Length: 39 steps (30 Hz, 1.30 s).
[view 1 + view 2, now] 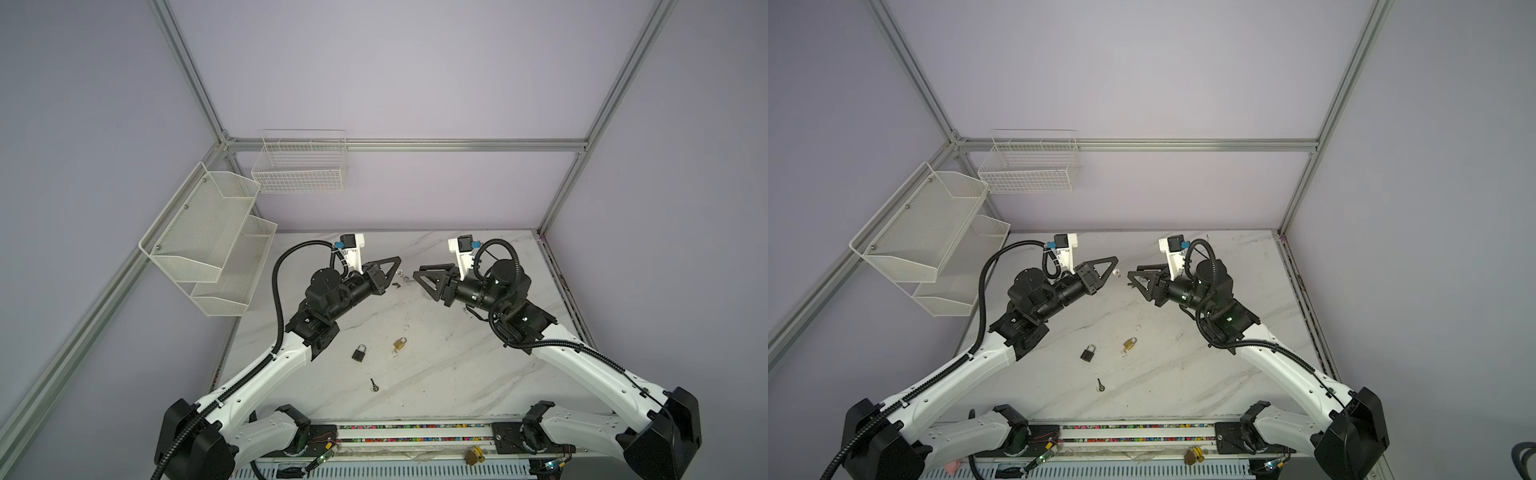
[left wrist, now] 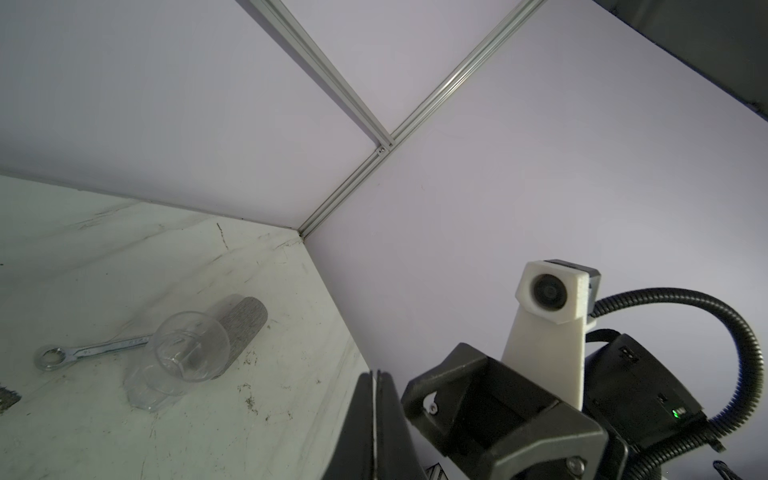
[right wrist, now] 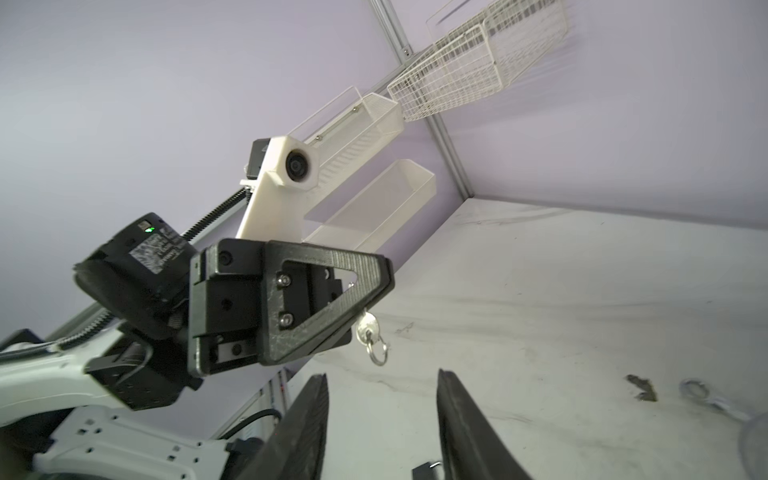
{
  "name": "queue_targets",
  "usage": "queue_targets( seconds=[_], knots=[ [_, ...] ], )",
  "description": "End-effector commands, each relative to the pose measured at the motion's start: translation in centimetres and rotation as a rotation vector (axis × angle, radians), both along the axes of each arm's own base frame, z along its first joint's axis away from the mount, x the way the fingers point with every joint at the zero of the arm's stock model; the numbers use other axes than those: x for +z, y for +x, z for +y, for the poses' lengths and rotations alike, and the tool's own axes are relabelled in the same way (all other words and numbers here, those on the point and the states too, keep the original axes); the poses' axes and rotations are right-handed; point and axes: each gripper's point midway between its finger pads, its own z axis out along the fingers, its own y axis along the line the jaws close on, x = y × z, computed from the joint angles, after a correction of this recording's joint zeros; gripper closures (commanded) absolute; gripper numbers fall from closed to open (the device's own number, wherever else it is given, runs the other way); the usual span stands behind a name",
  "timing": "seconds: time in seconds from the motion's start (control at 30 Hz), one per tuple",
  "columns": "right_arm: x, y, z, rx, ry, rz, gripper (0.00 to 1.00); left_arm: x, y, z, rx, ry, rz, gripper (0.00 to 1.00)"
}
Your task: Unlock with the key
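Left claw (image 3: 384,277) is closed on the silver key (image 3: 367,330). The blade is hidden between the fingers. The bow and split ring (image 3: 378,354) hang out below them, clear of the marble surface (image 1: 457,365).

Right claw (image 1: 417,273) is open. The right wrist view shows its fingers (image 3: 309,419) well apart with nothing between them. It holds nothing.

In both top views the two claws sit tip to tip over the far half of the surface, both raised, with the key in the gap between them, nearer the left one.

The black padlock (image 1: 359,353) and brass padlock (image 1: 400,344) lie mid-surface, near each other but not touching, and well apart from both claws. Both shackles look shut.

A second key with a dark head (image 1: 374,385) lies loose on the surface, nearer the robot base than the padlocks.

Left wrist view: a wrench (image 2: 89,351) lies flat, and a clear cup (image 2: 189,347) stands upright in front of one end of it.
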Motion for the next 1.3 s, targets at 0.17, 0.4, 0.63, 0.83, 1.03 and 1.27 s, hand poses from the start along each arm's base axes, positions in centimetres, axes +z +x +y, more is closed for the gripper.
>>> queue_targets(
  seconds=[0.17, 0.4, 0.63, 0.83, 1.03, 1.27],
  knots=[
    [1.1, -1.5, 1.1, 0.173, 0.143, 0.151, 0.59, 0.9, -1.2, -1.2, -0.100, -0.015, -0.122, 1.00],
    [1.3, -0.3, 1.0, 0.141, 0.155, 0.148, 0.62, 0.9, -1.5, -1.7, -0.121, -0.011, -0.136, 1.00],
    [1.8, 0.3, 1.0, 0.142, 0.174, 0.141, 0.64, 1.0, -1.8, -2.0, -0.137, -0.007, -0.152, 1.00],
    [2.0, 0.2, 1.4, 0.176, 0.193, 0.140, 0.67, 1.1, -2.0, -2.3, -0.150, -0.007, -0.155, 1.00],
    [2.2, -0.1, 1.3, 0.194, 0.202, 0.129, 0.70, 1.3, -2.1, -2.6, -0.156, -0.005, -0.161, 1.00],
    [2.2, -0.1, 1.2, 0.191, 0.198, 0.114, 0.70, 1.4, -2.0, -2.6, -0.158, -0.006, -0.164, 1.00]
  ],
)
